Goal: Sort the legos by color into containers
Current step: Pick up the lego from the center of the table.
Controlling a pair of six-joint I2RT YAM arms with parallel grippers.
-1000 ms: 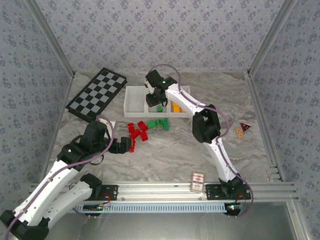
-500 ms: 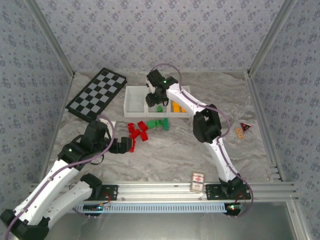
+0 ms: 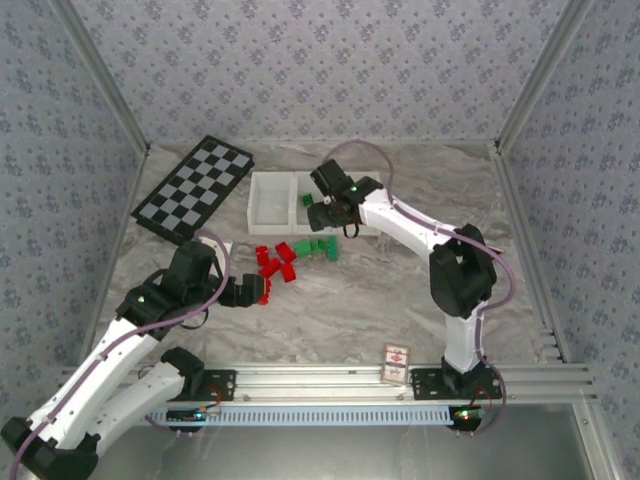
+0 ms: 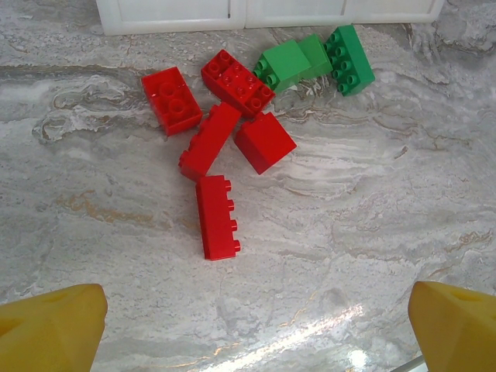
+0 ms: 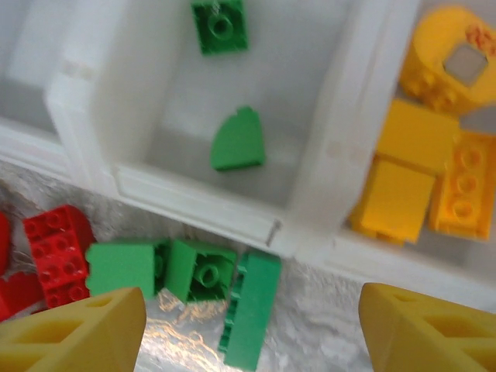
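Several red legos (image 4: 217,217) lie in a loose cluster (image 3: 275,262) on the marble table, with three green legos (image 3: 318,247) just to their right, in front of the white containers (image 3: 252,200). My left gripper (image 4: 256,325) hovers open near the red cluster (image 3: 245,292), nothing between its yellow fingertips (image 4: 54,325). My right gripper (image 5: 256,325) is open over the tray's near wall (image 5: 201,205), above the green legos (image 5: 194,271) on the table. Two green pieces (image 5: 236,139) lie in the middle bin. Several orange legos (image 5: 418,170) fill the right bin.
A black-and-white checkerboard (image 3: 195,187) lies at the back left. A small red-and-white card box (image 3: 397,362) sits by the near rail, and small flat items (image 3: 488,255) lie at the right. Patterned walls close three sides.
My right gripper has opened wider and drawn back from over the middle bin toward the tray's near edge; its elbow swung right. The left arm has not moved.
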